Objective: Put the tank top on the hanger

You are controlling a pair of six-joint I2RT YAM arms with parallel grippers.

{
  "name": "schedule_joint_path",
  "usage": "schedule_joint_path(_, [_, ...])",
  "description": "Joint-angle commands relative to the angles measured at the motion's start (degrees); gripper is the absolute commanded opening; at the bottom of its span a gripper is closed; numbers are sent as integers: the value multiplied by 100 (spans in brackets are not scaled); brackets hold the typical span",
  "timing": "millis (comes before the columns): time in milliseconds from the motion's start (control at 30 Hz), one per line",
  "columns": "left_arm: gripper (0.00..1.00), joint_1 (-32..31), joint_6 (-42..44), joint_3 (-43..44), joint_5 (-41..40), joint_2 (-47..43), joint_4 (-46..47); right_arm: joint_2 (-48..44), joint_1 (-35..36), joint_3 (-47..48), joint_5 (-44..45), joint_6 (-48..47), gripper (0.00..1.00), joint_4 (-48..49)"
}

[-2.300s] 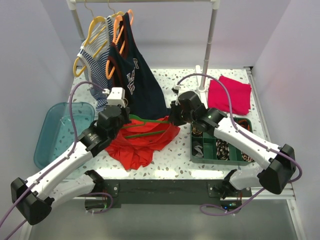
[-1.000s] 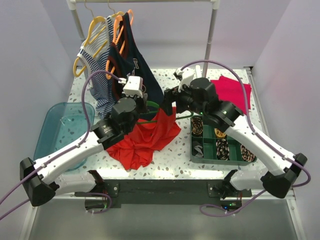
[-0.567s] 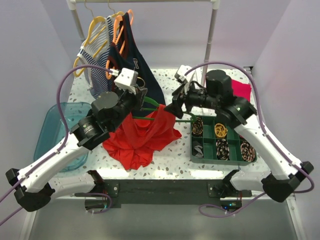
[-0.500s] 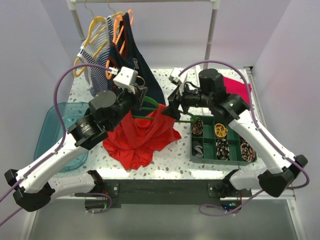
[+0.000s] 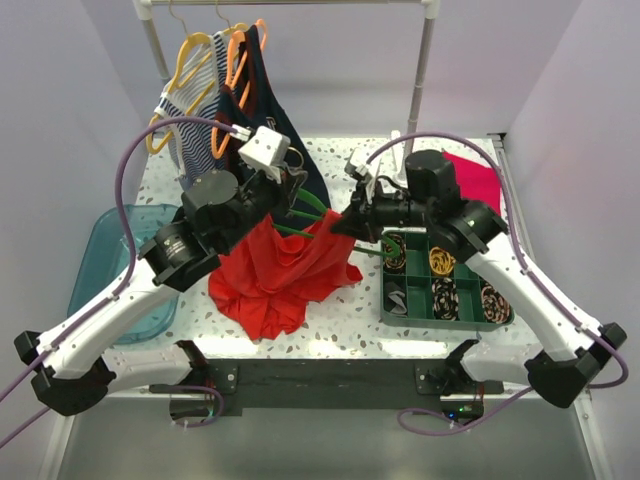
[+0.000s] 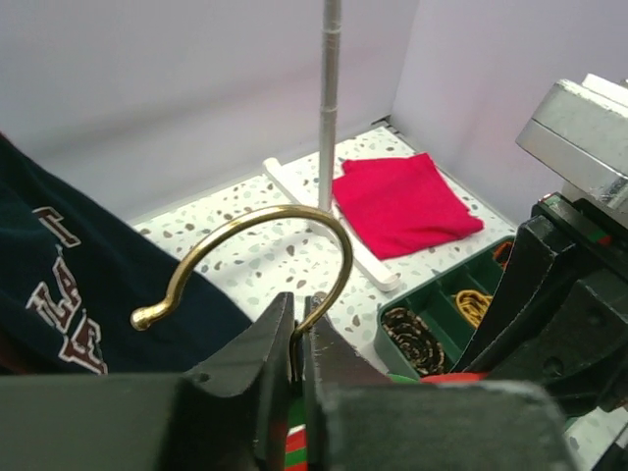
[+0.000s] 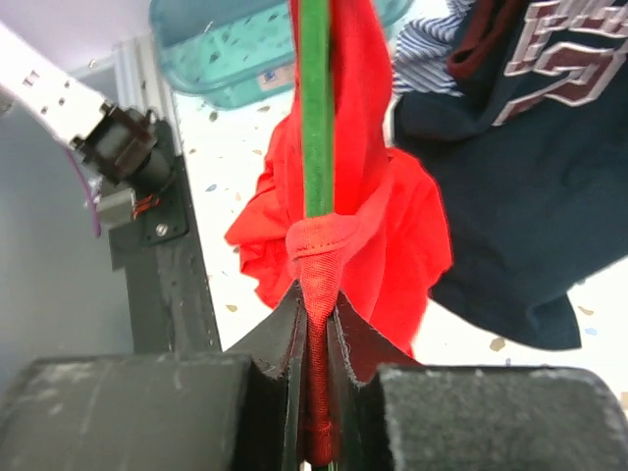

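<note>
The red-orange tank top (image 5: 280, 270) hangs crumpled from the green hanger (image 5: 312, 203), lifted above the table's middle, its lower part on the table. My left gripper (image 5: 290, 185) is shut on the hanger's brass hook (image 6: 265, 245) at its base. My right gripper (image 5: 345, 222) is shut on a strap of the tank top (image 7: 324, 294), which lies against the green hanger bar (image 7: 316, 108). The rest of the top (image 7: 392, 226) hangs behind it.
A navy lettered top (image 5: 270, 130) and a striped garment (image 5: 195, 120) hang on orange and yellow hangers on the rack at back left. A teal bin (image 5: 105, 270) sits at left. A green compartment tray (image 5: 440, 285) and a folded magenta cloth (image 5: 480, 180) sit at right. A rack post (image 5: 422, 80) stands behind.
Both grippers have risen from the table, lifting the hanger and the tank top with them. The left gripper moved up and right; the right wrist swung back.
</note>
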Motion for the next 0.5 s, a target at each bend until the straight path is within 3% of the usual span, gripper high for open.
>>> schedule_joint_path(0, [31,1,23,558,295,89,427,-589,-56,-372,336,409,0,478])
schedule_joint_path(67, [58,1,14,585,383,125,550,-861,-56,-479,433,445,0,540])
schedule_joint_path(167, [77,1,-3,577,427,99,673,-1213,-56,-716,758,761,0,496])
schedule_joint_path(300, [95,1,-12,603,594,-16,910,-1538,-65,-813,1232,884,0,259])
schedule_joint_path(467, [100,1,-73,778,840,-235,1121,-1653,-56,-507,1821,1051,0,-31])
